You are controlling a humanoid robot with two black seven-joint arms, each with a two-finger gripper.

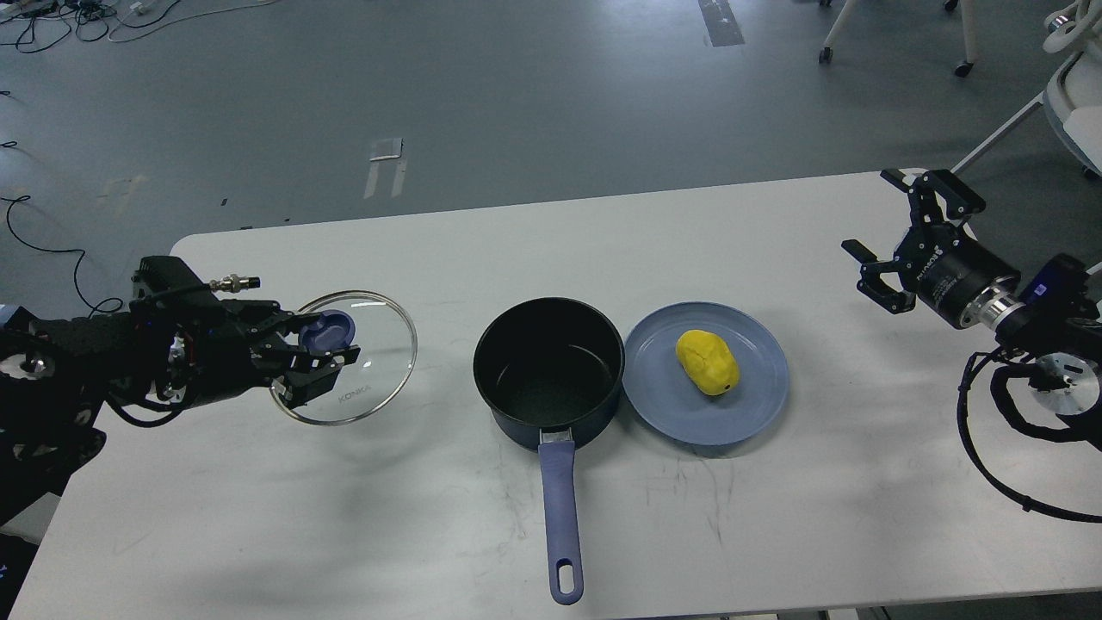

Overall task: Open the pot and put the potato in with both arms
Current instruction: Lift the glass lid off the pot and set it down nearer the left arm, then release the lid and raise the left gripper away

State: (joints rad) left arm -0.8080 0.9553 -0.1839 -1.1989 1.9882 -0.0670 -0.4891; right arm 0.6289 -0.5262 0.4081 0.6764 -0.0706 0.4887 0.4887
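Lid (349, 362): gripped at knob by left gripper (320, 351), 9 o'clock of pot (548, 370). Pot uncovered. Potato (708, 362): on plate (758, 413), 3 o'clock. Right gripper (895, 232): apparently spread, nothing held. Next: potato to be grasped.

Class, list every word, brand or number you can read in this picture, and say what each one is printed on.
"KONKA": on the glass lid, near its rim, held by the left gripper.
White lettering on the right gripper's wrist housing: too small to read.
Nothing else legible.
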